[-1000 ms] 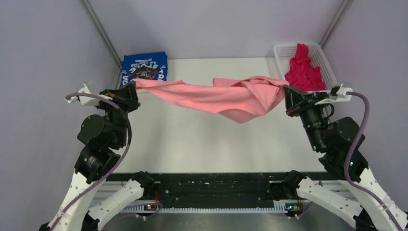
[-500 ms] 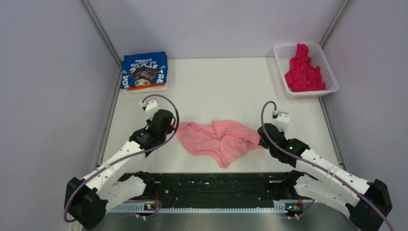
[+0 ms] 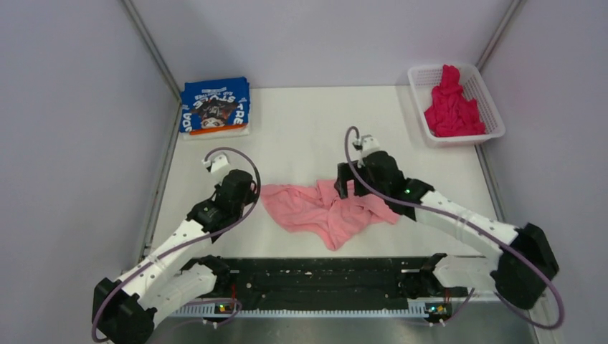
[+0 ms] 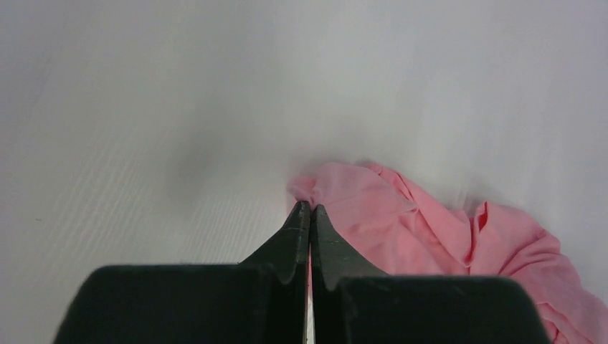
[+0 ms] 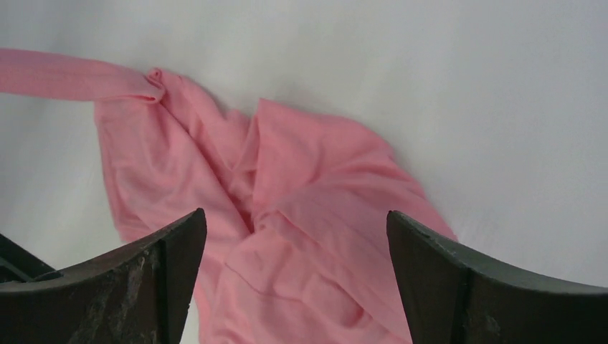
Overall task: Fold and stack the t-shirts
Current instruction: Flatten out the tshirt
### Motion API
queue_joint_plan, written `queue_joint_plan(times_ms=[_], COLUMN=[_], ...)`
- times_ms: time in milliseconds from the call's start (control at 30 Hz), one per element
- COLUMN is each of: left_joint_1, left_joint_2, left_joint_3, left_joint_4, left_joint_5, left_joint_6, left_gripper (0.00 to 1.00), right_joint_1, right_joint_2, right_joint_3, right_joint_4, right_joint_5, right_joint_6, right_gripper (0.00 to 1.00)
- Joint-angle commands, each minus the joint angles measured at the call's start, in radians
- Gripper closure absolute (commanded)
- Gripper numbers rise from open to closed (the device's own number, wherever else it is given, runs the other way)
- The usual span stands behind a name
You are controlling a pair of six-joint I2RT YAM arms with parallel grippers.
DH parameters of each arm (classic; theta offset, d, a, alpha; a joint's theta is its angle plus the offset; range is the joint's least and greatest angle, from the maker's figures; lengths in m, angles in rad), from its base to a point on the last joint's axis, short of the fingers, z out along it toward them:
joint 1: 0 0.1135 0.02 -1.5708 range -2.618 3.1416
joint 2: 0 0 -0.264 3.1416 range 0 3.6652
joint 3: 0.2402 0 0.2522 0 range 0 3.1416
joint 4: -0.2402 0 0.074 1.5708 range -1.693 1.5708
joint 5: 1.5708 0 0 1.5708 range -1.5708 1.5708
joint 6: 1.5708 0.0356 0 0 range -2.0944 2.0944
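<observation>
The light pink t-shirt lies crumpled on the white table, near the front middle. My left gripper is shut on its left corner; in the left wrist view the black tips pinch a bunched bit of the pink t-shirt. My right gripper hovers over the shirt's upper right part, wide open with nothing in it. In the right wrist view the pink t-shirt shows between the spread jaws of the right gripper. The blue t-shirt lies folded at the back left. The magenta t-shirt is heaped in the basket.
The white mesh basket stands at the back right corner. Grey walls close in the left, back and right sides. A black rail with both arm bases runs along the near edge.
The pink shirt, stretched in the air between both grippers, has come down crumpled onto the table. The right gripper let go, opened wide and moved left over it. The left gripper stayed shut.
</observation>
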Motion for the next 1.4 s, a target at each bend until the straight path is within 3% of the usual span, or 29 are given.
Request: queue_joint_plan(times_ms=[0,267,400,667,767,900,1067,1267,1367], left_joint_1=[0.003,0.005,0.006,0.005,0.007,0.008,0.008,0.010,0.011], left_joint_2=[-0.046,-0.075,-0.086,-0.093,-0.085,-0.074,-0.060,-0.086,-0.136], left_joint_3=[-0.027,-0.066,-0.071,-0.066,-0.049,-0.005,0.097,0.294,0.378], left_joint_4=[0.026,0.007,-0.006,-0.025,-0.029,-0.037,-0.008,0.095,0.197], left_joint_5=[0.009,-0.003,-0.023,-0.072,-0.097,-0.139,-0.188,-0.231,-0.160], left_joint_6=[-0.020,-0.032,-0.032,-0.036,-0.030,-0.026,0.022,0.182,0.280], left_gripper=[1.00,1.00,1.00,1.00,1.00,1.00,1.00,1.00,1.00], right_joint_1=[0.020,0.100,0.100,0.091,0.085,0.070,0.004,-0.051,-0.050], right_joint_2=[0.269,0.669,0.747,0.840,0.848,0.776,0.550,0.202,0.041], right_joint_3=[0.187,0.454,0.477,0.491,0.495,0.483,0.426,0.410,0.463], right_joint_4=[0.113,-0.041,-0.062,-0.090,-0.083,-0.060,-0.005,0.046,0.020], right_joint_5=[-0.166,0.061,0.156,0.207,0.205,0.246,0.282,0.276,0.160], right_joint_6=[-0.107,-0.121,-0.105,-0.097,-0.081,-0.064,-0.069,-0.163,-0.239], right_gripper=[0.08,0.18,0.23,0.33,0.62,1.00,1.00,1.00,1.00])
